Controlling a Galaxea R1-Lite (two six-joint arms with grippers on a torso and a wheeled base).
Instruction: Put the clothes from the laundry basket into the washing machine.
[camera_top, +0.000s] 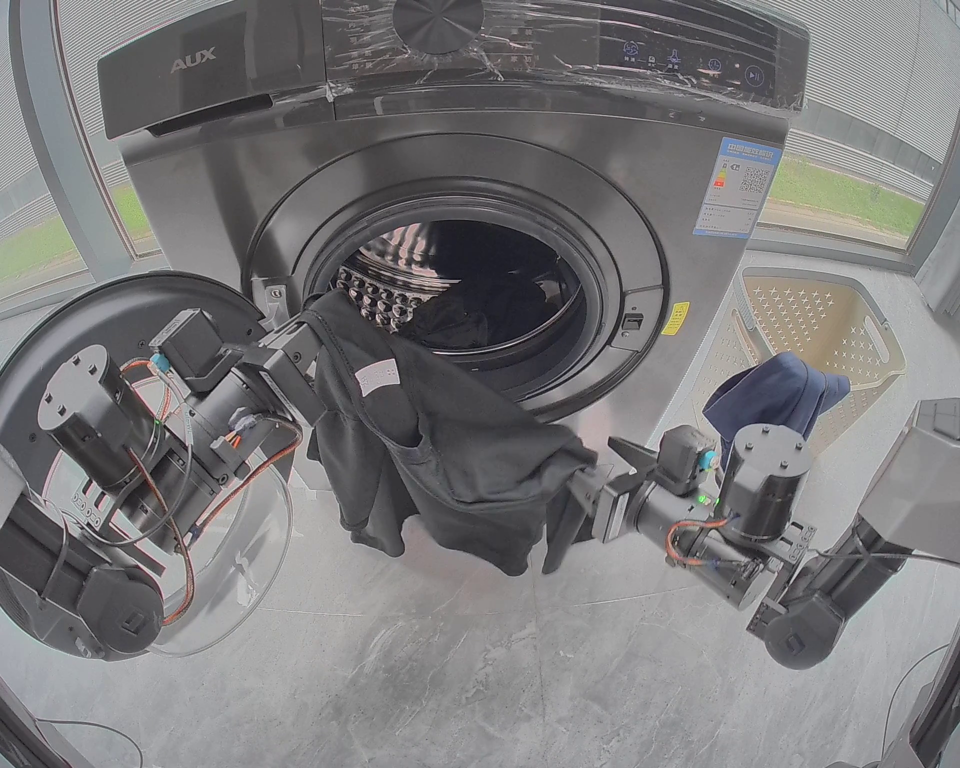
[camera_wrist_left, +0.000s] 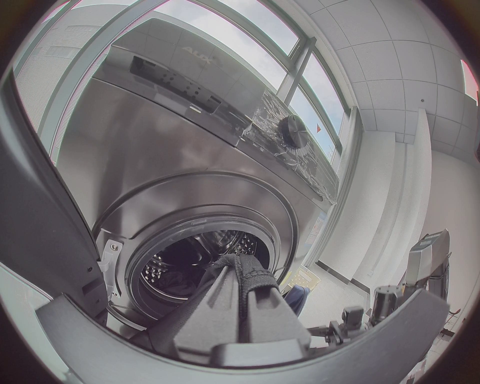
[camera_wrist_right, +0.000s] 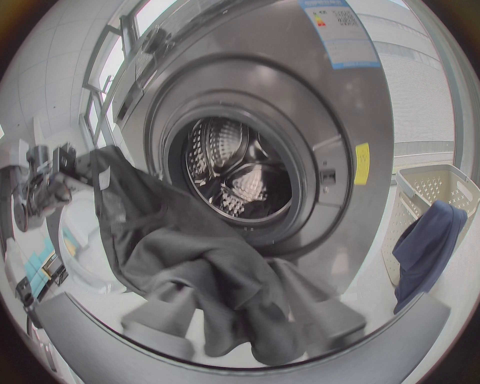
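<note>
Grey marbled floor (camera_top: 450, 650) carries the washing machine (camera_top: 480, 150) and, beside it, the laundry basket (camera_top: 830, 320).

Under me runs a grey marbled floor (camera_top: 480, 660), with a thin cable (camera_top: 88, 725) lying on it at about seven o'clock. At ten o'clock a grey window post (camera_top: 50, 140) stands against the glass. Outside at two o'clock lies a strip of grass (camera_top: 850, 195), with what may be a paved path (camera_top: 815, 220) along its near edge. My left wrist camera takes in a tiled ceiling (camera_wrist_left: 400, 60) and a white wall (camera_wrist_left: 380, 200).
</note>
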